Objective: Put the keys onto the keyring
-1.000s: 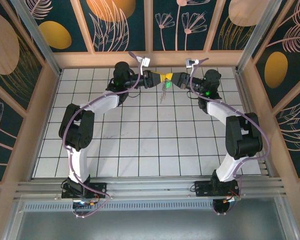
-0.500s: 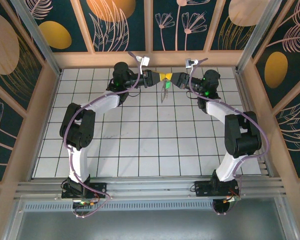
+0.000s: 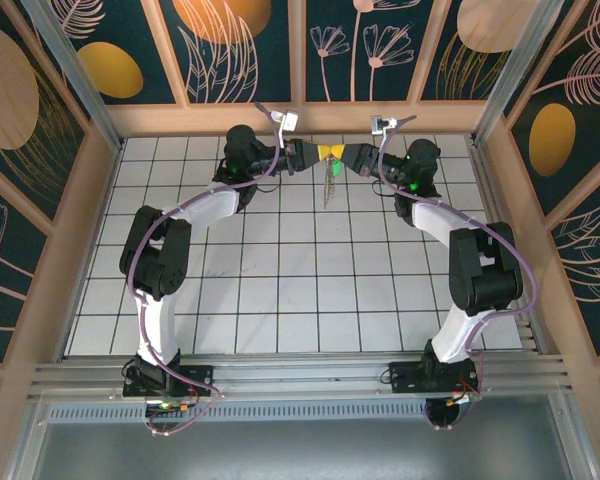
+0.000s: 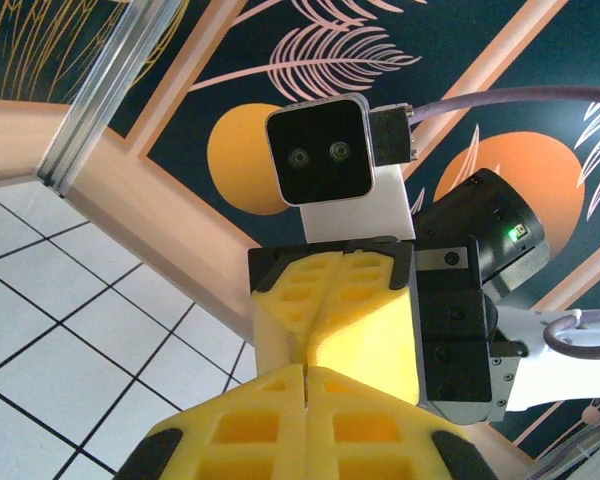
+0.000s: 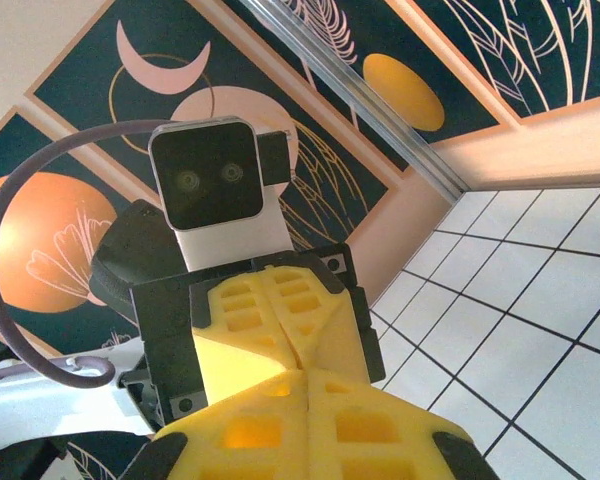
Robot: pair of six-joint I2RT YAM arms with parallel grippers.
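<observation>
Yellow pads of both claws meet tip to tip over the far edge of the tiled bench (image 3: pixel 280 290), close to the back wall (image 3: pixel 300 118). The left claw (image 3: pixel 323 153) is pressed together: from its own wrist camera the two pads touch along one seam, no gap. The right claw (image 3: pixel 346 157) reads the same from its wrist camera, pads flush together.

The keyring (image 3: pixel 328 180) sits right under the meeting point in the overhead view, a thin grey streak running from the pad tips toward the near side. The key (image 3: pixel 336 185) is at the streak's upper right side, its green head touching or overlapping the ring.

Hard to make out:
- Can't tell which claw pinches the ring, or whether both do. The contact point is hidden between the pads.
- Can't tell if the key is threaded on the ring or just lying against it, too small overhead.
- Key blade not resolvable, only the green spot.
- Each wrist view cuts off its own pads at the bottom edge.
</observation>
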